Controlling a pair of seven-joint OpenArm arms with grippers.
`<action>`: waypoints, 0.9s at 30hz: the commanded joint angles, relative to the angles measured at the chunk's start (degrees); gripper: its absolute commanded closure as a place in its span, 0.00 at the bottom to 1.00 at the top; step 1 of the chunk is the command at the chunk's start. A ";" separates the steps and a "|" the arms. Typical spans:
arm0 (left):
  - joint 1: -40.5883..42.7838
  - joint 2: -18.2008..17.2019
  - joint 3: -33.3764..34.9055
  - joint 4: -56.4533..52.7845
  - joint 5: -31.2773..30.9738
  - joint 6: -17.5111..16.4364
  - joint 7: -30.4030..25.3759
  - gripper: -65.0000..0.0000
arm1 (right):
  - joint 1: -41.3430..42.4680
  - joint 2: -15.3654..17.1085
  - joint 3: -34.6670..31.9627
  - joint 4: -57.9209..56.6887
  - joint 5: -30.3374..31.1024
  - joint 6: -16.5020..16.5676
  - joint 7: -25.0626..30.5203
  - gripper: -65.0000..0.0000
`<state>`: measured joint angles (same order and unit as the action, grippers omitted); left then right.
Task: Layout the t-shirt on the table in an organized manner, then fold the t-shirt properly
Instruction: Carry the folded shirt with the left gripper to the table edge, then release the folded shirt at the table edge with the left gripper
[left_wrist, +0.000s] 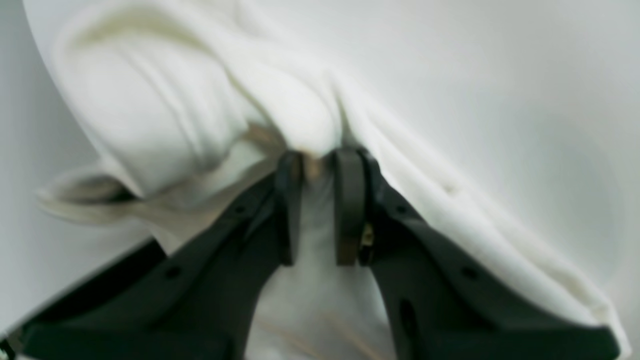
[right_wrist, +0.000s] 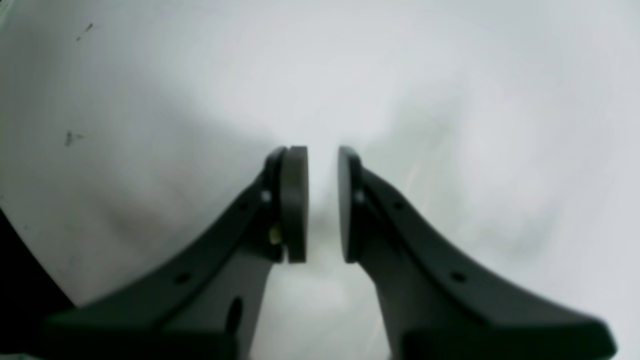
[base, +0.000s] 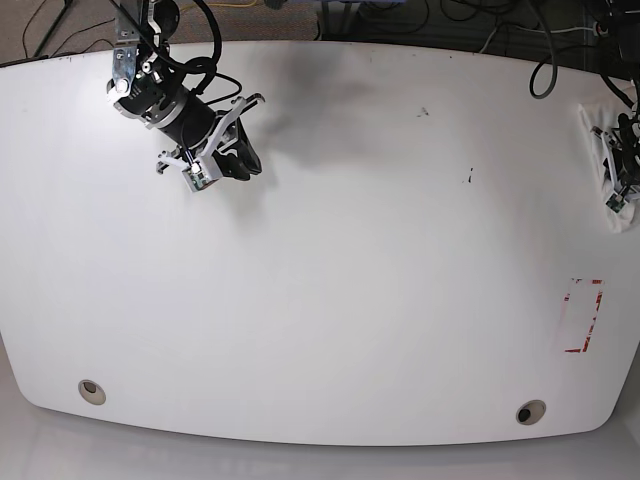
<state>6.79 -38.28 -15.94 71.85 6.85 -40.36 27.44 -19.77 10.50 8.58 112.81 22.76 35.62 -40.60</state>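
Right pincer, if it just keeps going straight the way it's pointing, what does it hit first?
Probably the bare table. The right pincer points down at the white top with nothing between its narrowly parted pads; depth is hard to judge. The t-shirt is held by the left pincer.

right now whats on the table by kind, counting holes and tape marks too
t-shirt: 1, pinched in the left gripper at the table edge
round holes: 2
red-and-white tape mark: 1
grippers over the table: 2, the right gripper holding nothing
total: 6
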 joint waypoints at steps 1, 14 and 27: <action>-1.03 -1.32 -1.24 3.35 -0.30 0.36 -0.76 0.85 | 0.47 0.44 0.17 1.60 1.19 0.21 1.70 0.86; 1.43 1.93 -10.91 17.51 -0.21 0.36 11.72 0.85 | -0.67 0.62 0.26 2.48 1.19 0.21 1.79 0.86; 16.29 12.48 -29.90 24.63 -0.13 0.36 16.21 0.85 | -0.67 0.44 0.08 2.48 1.19 0.21 1.70 0.86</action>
<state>21.43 -26.89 -44.36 95.50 6.96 -39.99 44.05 -20.69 10.46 8.51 113.99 22.87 35.64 -40.53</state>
